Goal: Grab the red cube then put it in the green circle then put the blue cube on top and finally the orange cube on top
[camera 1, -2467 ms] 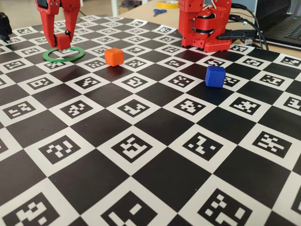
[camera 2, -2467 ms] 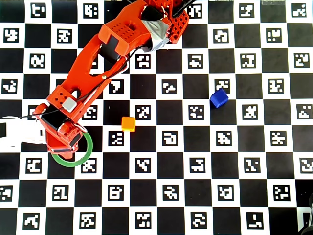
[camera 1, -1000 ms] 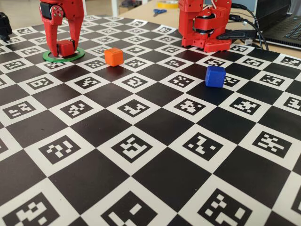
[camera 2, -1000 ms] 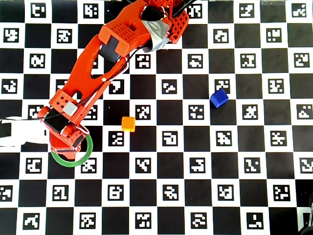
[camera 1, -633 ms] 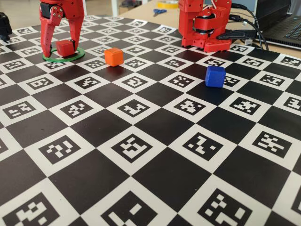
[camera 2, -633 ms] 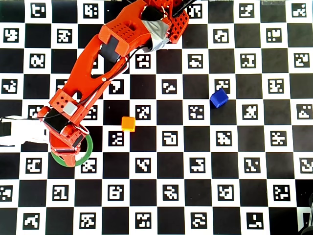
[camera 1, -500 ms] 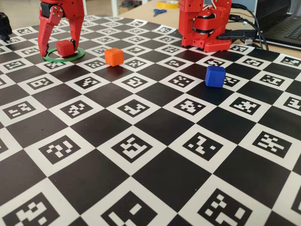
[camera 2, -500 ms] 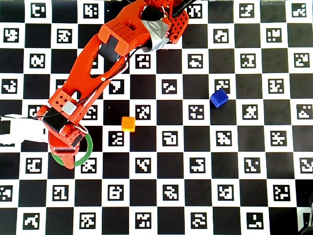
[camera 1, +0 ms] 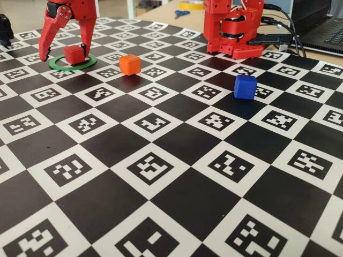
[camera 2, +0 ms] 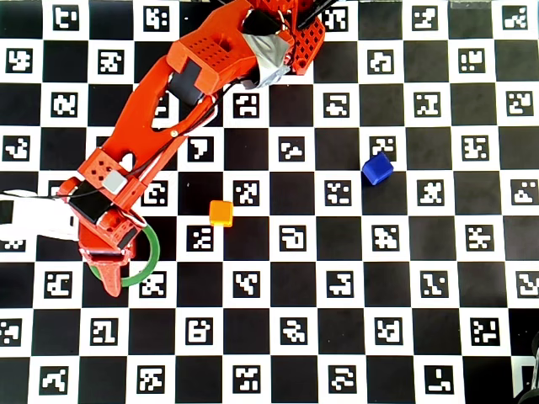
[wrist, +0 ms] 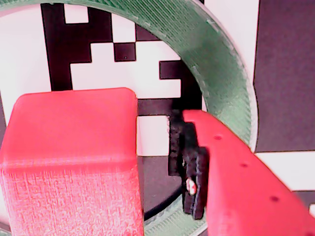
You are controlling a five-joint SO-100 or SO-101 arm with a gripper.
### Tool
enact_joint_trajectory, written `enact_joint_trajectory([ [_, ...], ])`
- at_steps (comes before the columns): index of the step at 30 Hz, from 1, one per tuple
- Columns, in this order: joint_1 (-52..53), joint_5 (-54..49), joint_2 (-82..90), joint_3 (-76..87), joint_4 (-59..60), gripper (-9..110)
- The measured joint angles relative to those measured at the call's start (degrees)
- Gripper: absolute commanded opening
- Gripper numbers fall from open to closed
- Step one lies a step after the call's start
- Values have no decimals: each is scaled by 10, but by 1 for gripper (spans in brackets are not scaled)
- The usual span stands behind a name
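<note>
Red cube [camera 1: 74,54], matte w/ layered sides, sits inside flat ridged green circle [camera 1: 59,66], fingers [camera 1: 63,52] spread open, not touching it

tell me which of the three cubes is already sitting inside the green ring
The red cube. It rests inside the green ring between the open gripper fingers, while the orange cube and blue cube sit on the checkered board outside it.

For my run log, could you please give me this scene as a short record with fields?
red cube: resting inside the green circle, released
gripper: jaws open, straddling the red cube
orange cube: on the board, right of the circle in the fixed view
blue cube: on the board, farther right, alone
stack: not yet started
</note>
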Motion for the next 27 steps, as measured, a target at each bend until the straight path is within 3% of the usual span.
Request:
enact_joint_trajectory([
  [27,-29,78,229,29,144,48],
])
